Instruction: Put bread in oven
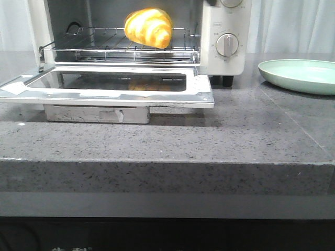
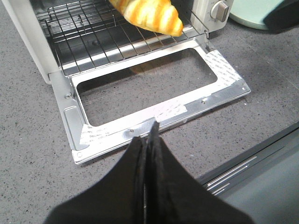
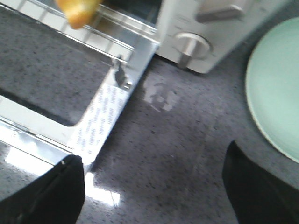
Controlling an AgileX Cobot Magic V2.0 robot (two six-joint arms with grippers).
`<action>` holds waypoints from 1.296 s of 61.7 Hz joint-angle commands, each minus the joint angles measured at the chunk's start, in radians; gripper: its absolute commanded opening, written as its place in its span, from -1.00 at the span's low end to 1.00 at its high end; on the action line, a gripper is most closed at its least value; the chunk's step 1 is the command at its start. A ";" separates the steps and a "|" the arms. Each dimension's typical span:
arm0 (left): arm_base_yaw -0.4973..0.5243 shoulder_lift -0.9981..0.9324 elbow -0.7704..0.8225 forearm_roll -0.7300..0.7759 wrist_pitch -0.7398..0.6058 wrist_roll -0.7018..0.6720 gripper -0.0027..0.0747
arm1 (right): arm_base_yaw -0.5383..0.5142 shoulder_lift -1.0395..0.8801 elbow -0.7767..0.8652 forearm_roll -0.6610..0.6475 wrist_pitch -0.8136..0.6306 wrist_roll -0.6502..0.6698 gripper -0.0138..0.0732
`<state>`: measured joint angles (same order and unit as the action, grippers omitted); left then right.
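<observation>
The bread (image 1: pixel 149 27), a glossy yellow roll with orange-brown stripes, lies on the wire rack (image 1: pixel 104 44) inside the white oven (image 1: pixel 225 31). The oven's glass door (image 1: pixel 110 86) hangs open, flat over the counter. The bread also shows in the left wrist view (image 2: pixel 152 14) and, in part, in the right wrist view (image 3: pixel 77 11). My left gripper (image 2: pixel 152 133) is shut and empty, just in front of the door's edge. My right gripper (image 3: pixel 149 182) is open and empty above the counter, between the door corner and the plate. Only a bit of my right gripper shows in the front view.
A pale green plate (image 1: pixel 301 75) sits on the grey stone counter to the right of the oven; it also shows in the right wrist view (image 3: pixel 275 84). The oven's dial knob (image 1: pixel 227 44) faces forward. The counter's front edge (image 1: pixel 167 163) runs below the door.
</observation>
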<state>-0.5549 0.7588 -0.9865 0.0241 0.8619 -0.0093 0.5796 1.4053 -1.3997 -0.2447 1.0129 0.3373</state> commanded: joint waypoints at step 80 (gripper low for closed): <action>0.002 -0.003 -0.027 -0.002 -0.068 -0.005 -0.98 | -0.100 -0.801 0.524 -0.010 -0.212 -0.053 -0.84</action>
<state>-0.5549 0.7588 -0.9865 0.0241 0.8619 -0.0093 0.4850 0.5984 -0.8518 -0.2276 0.8656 0.2917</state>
